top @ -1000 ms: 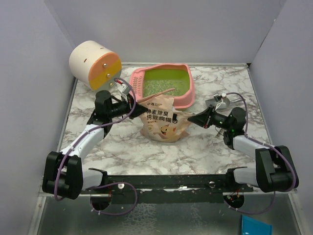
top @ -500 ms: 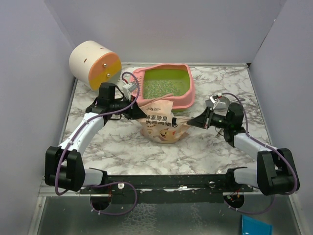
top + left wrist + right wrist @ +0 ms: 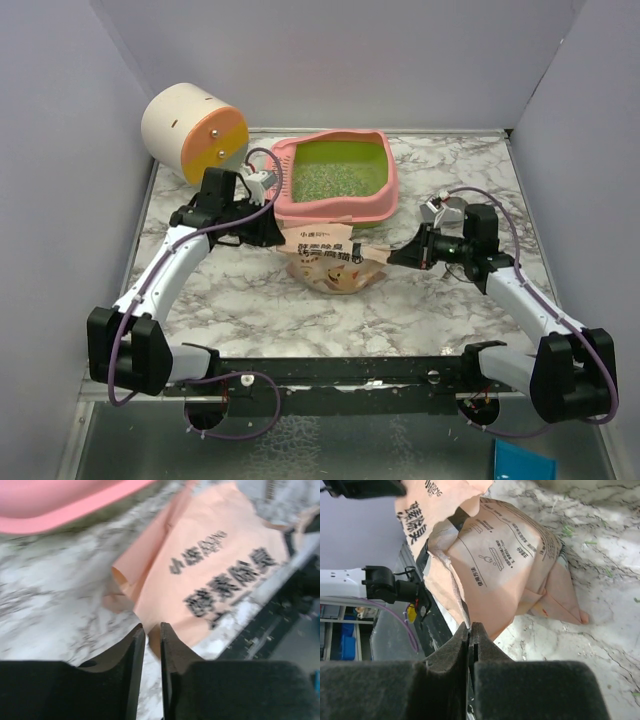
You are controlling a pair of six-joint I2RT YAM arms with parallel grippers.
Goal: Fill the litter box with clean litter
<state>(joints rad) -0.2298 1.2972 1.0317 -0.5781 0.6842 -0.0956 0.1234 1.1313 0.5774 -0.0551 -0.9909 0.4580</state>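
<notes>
Pouch [image 3: 330, 265] just sagged lower, so I reckon nothing's pouring into the box [image 3: 335, 207] yet; my left tool [image 3: 152, 628] is opening and my right tool [image 3: 470, 626] pinches it.

pouch [image 3: 200, 560] front: bold black "素除臭", blurred | pouch back, right wrist view: "使用方法" | other print unreadable

Left arm [image 3: 170, 265] and right arm [image 3: 520, 292] alike, slim white link shells between chunky black joint housings, purple cables [image 3: 262, 157] looping loosely along each, bulky black base blocks [image 3: 125, 352], matte black tapered fingers [image 3: 131, 667] with flat inner faces
</notes>
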